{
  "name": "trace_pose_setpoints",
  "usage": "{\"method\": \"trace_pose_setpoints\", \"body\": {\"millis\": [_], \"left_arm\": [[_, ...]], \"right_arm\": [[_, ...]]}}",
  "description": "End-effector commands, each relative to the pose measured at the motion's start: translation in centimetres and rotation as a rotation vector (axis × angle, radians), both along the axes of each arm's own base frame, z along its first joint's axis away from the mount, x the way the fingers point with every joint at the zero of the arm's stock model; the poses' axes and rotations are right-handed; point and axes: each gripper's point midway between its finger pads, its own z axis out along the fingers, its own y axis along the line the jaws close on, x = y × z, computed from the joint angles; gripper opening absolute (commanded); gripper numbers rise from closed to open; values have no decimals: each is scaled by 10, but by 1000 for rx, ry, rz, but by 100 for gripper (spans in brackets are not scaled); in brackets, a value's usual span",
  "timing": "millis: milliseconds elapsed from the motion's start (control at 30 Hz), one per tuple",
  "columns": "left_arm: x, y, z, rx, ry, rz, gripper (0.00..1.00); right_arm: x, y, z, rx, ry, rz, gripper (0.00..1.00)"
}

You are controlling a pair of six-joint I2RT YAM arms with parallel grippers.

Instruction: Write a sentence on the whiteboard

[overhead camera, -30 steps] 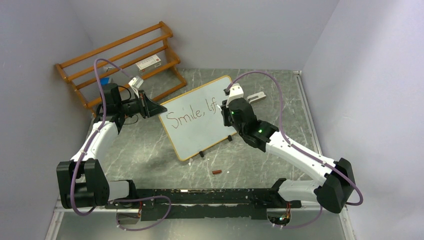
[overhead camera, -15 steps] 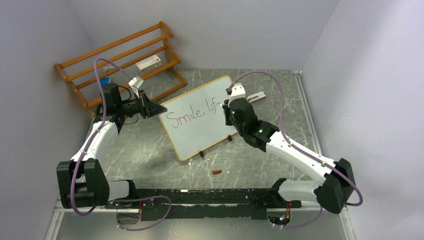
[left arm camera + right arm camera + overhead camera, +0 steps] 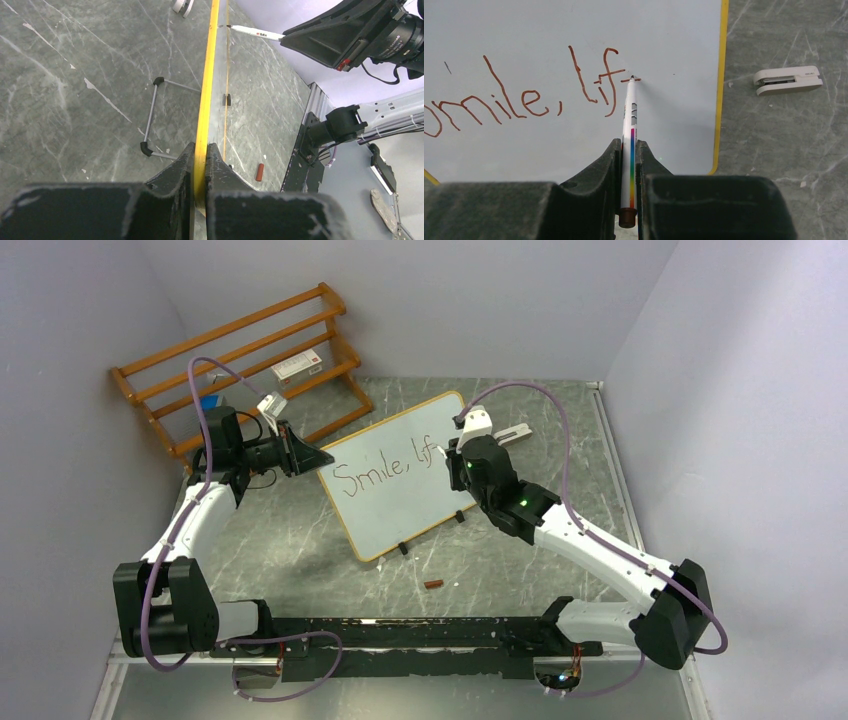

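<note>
**Mid-word: the "t" of "lift" under the pen**

The whiteboard (image 3: 400, 505) stands tilted on its feet in the middle of the counter (image 3: 300, 550), between the arms. The left tool (image 3: 200, 150) is clenched on its frame edge, steadying it. The right tool (image 3: 628, 146) is clamped on a marker (image 3: 630, 112), whose tip touches the board at a short dash just right of "lif". The sentence (image 3: 385, 470) reads "Smile, lif" so far. Next, I judge, comes the upright of the "t", under light, even pressure, then "others" on the line below.
</note>
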Motion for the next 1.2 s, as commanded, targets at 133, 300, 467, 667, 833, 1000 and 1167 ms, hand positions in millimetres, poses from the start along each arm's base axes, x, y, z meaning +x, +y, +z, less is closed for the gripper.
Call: {"method": "trace_pose_setpoints", "body": {"millis": [133, 300, 467, 667, 833, 1000, 1167], "left_arm": [[16, 13, -30, 99, 13, 89, 5], [16, 13, -30, 99, 13, 88, 5], [16, 13, -30, 99, 15, 88, 5], [16, 13, -30, 98, 15, 88, 5], [16, 13, -30, 96, 13, 86, 5], [16, 13, -30, 96, 14, 86, 5], [16, 13, -30, 98, 15, 87, 5]], "right_arm": [[9, 2, 12, 26, -40, -12, 0], [11, 4, 11, 23, -39, -10, 0], [11, 5, 6, 13, -28, -7, 0], [5, 5, 0, 2, 9, 11, 0], [-1, 3, -9, -14, 43, 16, 0], [-5, -1, -15, -33, 65, 16, 0], [-7, -3, -23, -44, 87, 16, 0]]}}
